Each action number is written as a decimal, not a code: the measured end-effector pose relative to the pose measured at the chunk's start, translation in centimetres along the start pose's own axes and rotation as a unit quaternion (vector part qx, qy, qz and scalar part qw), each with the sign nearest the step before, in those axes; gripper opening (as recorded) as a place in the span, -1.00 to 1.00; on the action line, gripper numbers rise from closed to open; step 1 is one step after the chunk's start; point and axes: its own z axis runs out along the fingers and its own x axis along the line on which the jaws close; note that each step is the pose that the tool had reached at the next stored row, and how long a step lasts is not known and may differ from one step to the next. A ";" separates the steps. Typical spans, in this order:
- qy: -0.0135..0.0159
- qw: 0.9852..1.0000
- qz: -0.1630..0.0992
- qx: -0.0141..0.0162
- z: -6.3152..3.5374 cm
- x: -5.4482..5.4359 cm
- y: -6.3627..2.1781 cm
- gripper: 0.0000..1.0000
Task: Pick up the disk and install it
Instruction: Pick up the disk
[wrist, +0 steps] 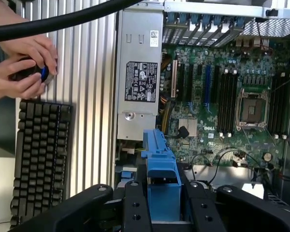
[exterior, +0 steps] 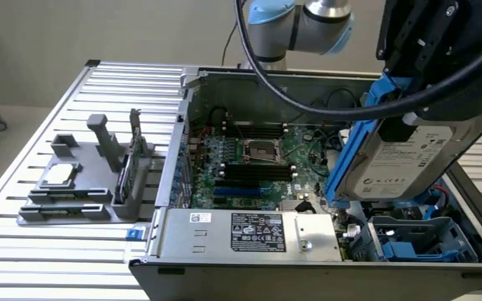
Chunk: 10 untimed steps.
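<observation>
Pincer: the pincer (wrist: 163, 205) is pinching the disk. Its black fingers (wrist: 135, 208) stand on both sides of the blue rail frame (wrist: 159, 159) and press on it.
Disk: the disk (exterior: 404, 160) hangs directly under the pincer. It is in the air and strongly tilted, with its silver face and white label turned to the exterior camera.
Disk and pincer: the upper end of the disk is between the fingers, and the lower end points down into the computer case (exterior: 308, 282).
Drive cage: the drive cage (exterior: 417, 241) sits in the case corner at the exterior view's right, below the disk. The two look apart – I see a gap between them.
Power supply: the grey power supply (exterior: 250, 231) lies along the front wall of the case, just beside the cage.
Motherboard: the green motherboard (exterior: 304, 169) covers the case floor behind the power supply. The processor socket (exterior: 262, 149) is near its middle.
Cable: a thick black cable (exterior: 308, 103) curves over the open case to the pincer.
Table: the case stands on a slatted metal table (exterior: 57, 251).
Holder: a grey holder (exterior: 73, 207) stands on the table at the exterior view's left, well apart from the disk. It carries a small silver chip (exterior: 61, 175) lying flat and a green card (exterior: 128, 169) standing upright.
Keyboard: a dark keyboard (wrist: 38, 159) lies on the table, at its edge.
Hands: a person's hands (wrist: 31, 50) are near the keyboard – they hold a small black and blue object that I cannot identify.
</observation>
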 end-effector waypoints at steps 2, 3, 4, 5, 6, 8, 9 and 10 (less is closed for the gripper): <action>0.000 1.000 0.000 0.000 0.13 0.4 -0.78 -0.35; 0.000 1.000 0.000 0.000 0.21 0.6 -1.18 -0.35; 0.000 1.000 0.000 0.000 0.29 0.7 -1.58 -0.35; 0.000 1.000 0.000 0.000 0.39 0.9 -2.00 -0.35; 0.000 1.000 0.000 0.000 0.50 1.1 -2.44 -0.35; 0.000 1.000 0.000 0.000 0.74 1.4 -3.26 -0.35; 0.000 1.000 0.000 0.000 0.87 1.6 -3.72 -0.35; 0.000 1.000 0.000 0.000 1.01 1.8 -4.14 -0.35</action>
